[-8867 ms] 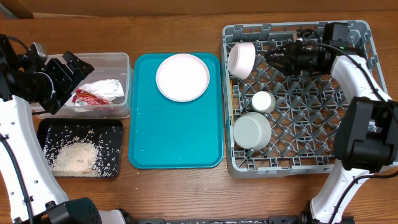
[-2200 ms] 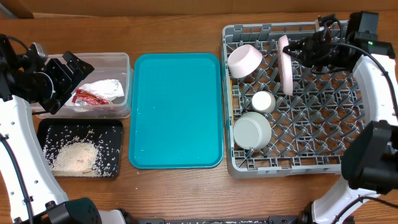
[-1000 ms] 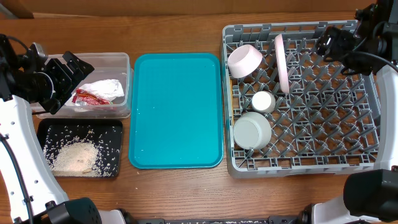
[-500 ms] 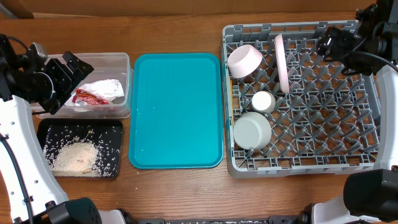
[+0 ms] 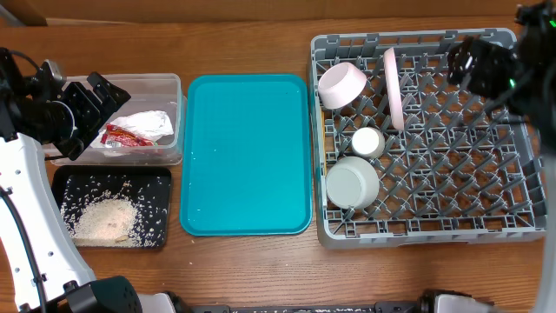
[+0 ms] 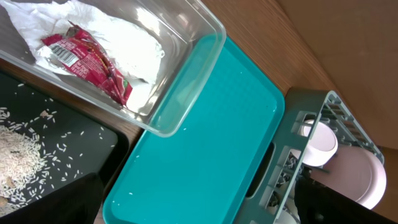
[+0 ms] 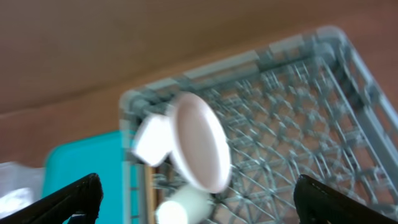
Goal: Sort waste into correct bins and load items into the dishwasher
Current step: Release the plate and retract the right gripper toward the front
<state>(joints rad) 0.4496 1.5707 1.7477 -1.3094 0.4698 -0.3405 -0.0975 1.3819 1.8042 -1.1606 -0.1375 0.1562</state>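
**Q:** Where is the round pale pink plate [image 5: 395, 76]?

**A:** It stands on edge between pegs at the back of the large square grey plastic dish rack [image 5: 408, 238], just beside the pinkish bowl [image 5: 340, 84].

**Q:** And the grippers?

**A:** The right gripper [image 5: 472, 63] hovers over the rack's far right corner, fingers spread and empty. The left gripper [image 5: 95, 116] hangs over the clear rectangular plastic tub [image 5: 174, 83], fingers apart and holding nothing. A small red printed snack wrapper [image 5: 122, 136] lies inside the tub.

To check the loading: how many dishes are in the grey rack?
4: pinkish bowl and upright pink plate at the far edge, cream cup below, grey-white bowl nearest.
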